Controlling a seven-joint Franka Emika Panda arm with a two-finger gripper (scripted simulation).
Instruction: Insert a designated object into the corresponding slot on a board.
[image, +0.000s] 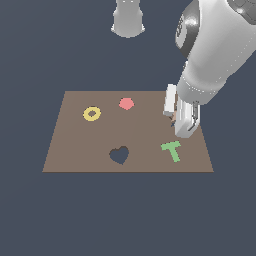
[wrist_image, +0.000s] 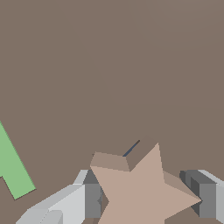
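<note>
The pale tan-pink star (wrist_image: 144, 192) sits between my gripper's fingers (wrist_image: 87, 199), which close on its sides. My gripper (image: 176, 123) is low over the brown board (image: 80, 145), near its edge at the exterior view's right. Only a thin navy sliver of the star-shaped slot (wrist_image: 131, 148) shows beside one star point; the star covers the rest of it. In the exterior view the slot is hidden behind the gripper and only a speck of the star (image: 173, 121) shows.
On the board are a yellow ring (image: 91, 113), a red pentagon (image: 126, 103), a green T (image: 172, 150) close to the gripper, also in the wrist view (wrist_image: 13, 170), and a dark heart-shaped cutout (image: 119, 155). The robot base (image: 128, 20) stands behind the board.
</note>
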